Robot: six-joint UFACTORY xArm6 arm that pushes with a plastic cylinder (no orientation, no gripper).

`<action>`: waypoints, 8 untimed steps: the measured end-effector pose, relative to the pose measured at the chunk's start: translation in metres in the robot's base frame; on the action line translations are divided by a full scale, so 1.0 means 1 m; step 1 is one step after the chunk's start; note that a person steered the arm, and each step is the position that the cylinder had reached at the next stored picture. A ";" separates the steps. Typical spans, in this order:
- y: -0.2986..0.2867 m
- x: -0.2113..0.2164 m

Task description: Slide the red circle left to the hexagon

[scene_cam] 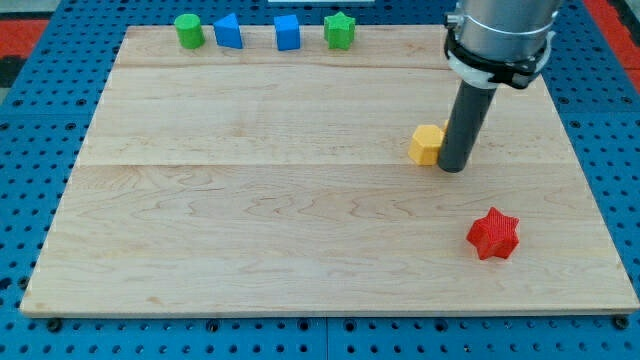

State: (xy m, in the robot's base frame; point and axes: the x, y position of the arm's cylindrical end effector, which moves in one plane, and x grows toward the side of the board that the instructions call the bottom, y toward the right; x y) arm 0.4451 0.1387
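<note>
A yellow hexagon (426, 144) lies right of the board's middle. My tip (452, 168) rests on the board just right of the hexagon, touching or almost touching its right side. No red circle shows anywhere in the view; the rod and the arm body hide the board behind them. A red star (493, 234) lies below and to the right of my tip, apart from it.
Along the board's top edge stand a green circle (187, 30), a blue triangle (228, 31), a blue cube (287, 33) and a green star (339, 31). The wooden board (250, 200) lies on a blue pegboard table.
</note>
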 end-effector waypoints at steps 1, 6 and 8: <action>-0.014 -0.008; 0.111 -0.196; -0.044 -0.176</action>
State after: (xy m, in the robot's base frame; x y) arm 0.2692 0.0949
